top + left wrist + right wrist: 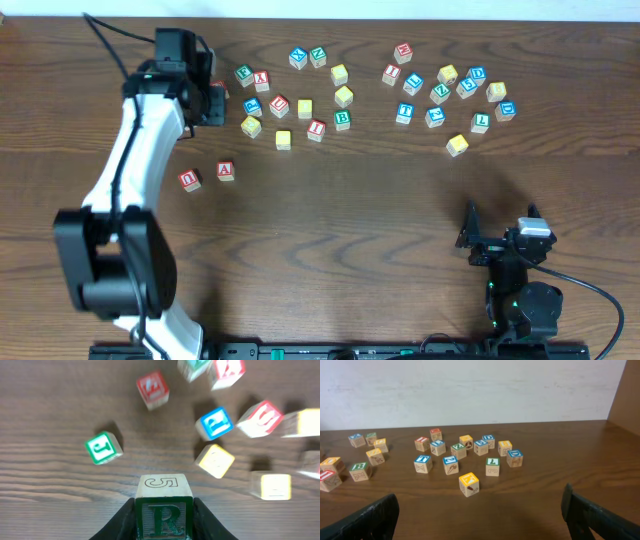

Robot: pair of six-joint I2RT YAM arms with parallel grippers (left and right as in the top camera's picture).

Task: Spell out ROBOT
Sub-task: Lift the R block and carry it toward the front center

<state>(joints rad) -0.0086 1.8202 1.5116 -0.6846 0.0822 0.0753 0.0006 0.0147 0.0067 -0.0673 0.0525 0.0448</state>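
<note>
My left gripper (212, 102) is at the far left of the table, at the left end of the scattered letter blocks. In the left wrist view it (164, 505) is shut on a green R block (163, 519) and holds it over bare wood. A green J block (103, 447), a blue P block (215, 422) and a red S block (260, 417) lie beyond it. A green B block (342, 119) and a blue T block (404, 112) lie among the far blocks. My right gripper (487, 243) is open and empty at the front right; it also shows in the right wrist view (480, 520).
Red U (189, 179) and A (225, 170) blocks sit apart at the left, nearer the middle. A yellow block (457, 145) lies in front of the right cluster; it also shows in the right wrist view (469, 484). A wall stands behind the table.
</note>
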